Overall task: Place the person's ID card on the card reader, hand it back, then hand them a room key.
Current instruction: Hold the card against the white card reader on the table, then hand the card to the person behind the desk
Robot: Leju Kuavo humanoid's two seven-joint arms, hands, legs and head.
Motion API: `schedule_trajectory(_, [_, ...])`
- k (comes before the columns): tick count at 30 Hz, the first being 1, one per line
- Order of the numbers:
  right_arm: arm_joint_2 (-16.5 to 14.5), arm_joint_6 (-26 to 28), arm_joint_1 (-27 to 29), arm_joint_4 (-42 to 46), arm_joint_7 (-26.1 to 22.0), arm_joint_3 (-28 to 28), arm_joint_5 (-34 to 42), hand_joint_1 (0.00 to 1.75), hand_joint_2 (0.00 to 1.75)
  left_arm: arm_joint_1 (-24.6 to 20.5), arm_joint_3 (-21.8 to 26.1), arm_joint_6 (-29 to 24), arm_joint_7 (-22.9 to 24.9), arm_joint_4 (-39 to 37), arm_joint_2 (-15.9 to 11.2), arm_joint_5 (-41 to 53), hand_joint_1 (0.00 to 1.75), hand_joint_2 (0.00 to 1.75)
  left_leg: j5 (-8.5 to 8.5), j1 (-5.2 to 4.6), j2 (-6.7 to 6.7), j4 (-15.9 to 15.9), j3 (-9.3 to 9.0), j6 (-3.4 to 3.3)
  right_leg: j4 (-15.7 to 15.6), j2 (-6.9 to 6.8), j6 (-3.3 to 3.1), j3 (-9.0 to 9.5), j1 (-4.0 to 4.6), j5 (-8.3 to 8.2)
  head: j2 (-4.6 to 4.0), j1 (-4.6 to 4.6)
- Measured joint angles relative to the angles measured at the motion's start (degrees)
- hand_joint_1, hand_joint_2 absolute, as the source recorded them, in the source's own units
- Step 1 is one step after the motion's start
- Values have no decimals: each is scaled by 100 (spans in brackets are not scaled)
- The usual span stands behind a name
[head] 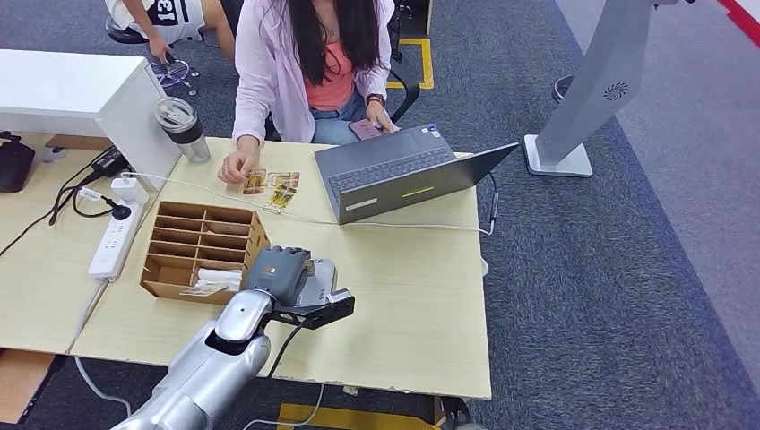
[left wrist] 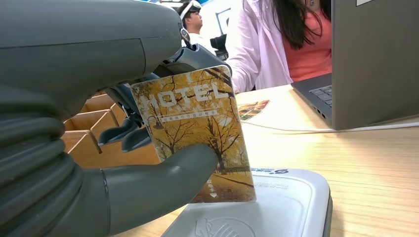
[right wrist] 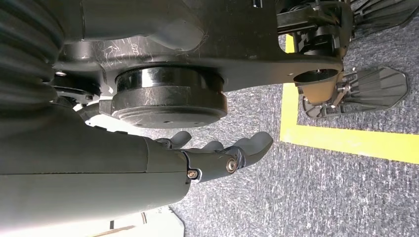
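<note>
One yellow hotel card [left wrist: 197,133] stands upright in the left hand [head: 280,271], pinched between the thick thumb [left wrist: 163,185] and the darker fingers, its lower edge just over the single white card reader [left wrist: 276,207] on the desk [head: 403,305]. Three more cards [head: 273,186] lie near the person's hand [head: 237,167], beside one laptop [head: 403,170]. The right hand [right wrist: 217,155] hangs over carpet, fingers loosely apart, holding nothing.

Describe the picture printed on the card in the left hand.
Yellow autumn trees under "HOTEL" on the card, clearest in the left wrist view.
</note>
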State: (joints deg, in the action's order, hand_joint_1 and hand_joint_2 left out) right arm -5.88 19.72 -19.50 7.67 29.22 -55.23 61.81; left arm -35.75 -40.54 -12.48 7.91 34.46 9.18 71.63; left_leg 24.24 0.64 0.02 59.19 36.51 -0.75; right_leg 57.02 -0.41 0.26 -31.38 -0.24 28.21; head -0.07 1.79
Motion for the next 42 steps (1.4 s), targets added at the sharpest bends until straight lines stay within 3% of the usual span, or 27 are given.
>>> schedule_trajectory(5, [1, 0, 0, -2, -5, 0, 0, 0, 175, -15, 3, -148, -56, -3, 15, -56, 175, 175, -1, 0, 0, 0, 0, 0, 0, 0, 0, -1, 0, 0, 0, 0])
schedule_trajectory(10, [2, 0, -1, -2, -15, -27, -63, 0, 175, -196, 64, -655, -153, 146, 79, -221, 175, 175, -5, 0, -1, 2, 4, -3, 1, -2, 0, -5, 0, -2, 0, 0])
schedule_trajectory(14, [-10, -4, -24, 0, 55, -169, -258, 0, 175, -693, 217, -1408, -384, 386, 78, -235, 175, 175, -6, 0, -4, 2, 7, -3, 2, -3, -1, -4, 1, -4, 0, 0])
schedule_trajectory(18, [-107, -35, -95, 1, 205, -388, -476, 0, 175, -1500, 554, -2130, -450, 355, 11, 13, 175, 175, -11, 3, -3, 1, 7, 2, 5, -2, -2, -6, 4, -5, 0, -1])
schedule_trajectory(21, [-197, -26, -147, 4, 248, -516, -510, 0, 175, -2067, 808, -2224, -579, 160, -39, 90, 175, 175, -12, 4, -3, 0, 5, 3, 6, -1, -3, -7, 4, -5, 0, -3])
schedule_trajectory(24, [-247, -58, -181, 7, 260, -593, -504, 0, 175, -2320, 963, -2331, -594, 30, -52, 186, 175, 175, -12, 3, -3, -1, 5, 3, 6, -2, -4, -7, 4, -5, 0, -3])
schedule_trajectory(42, [-282, -131, -220, 7, 376, -705, -473, 0, 175, -2535, 1181, -2405, -593, -280, -39, 260, 175, 175, -12, 1, -3, -1, 7, 2, 4, -2, -3, -7, 2, -5, 0, -3])
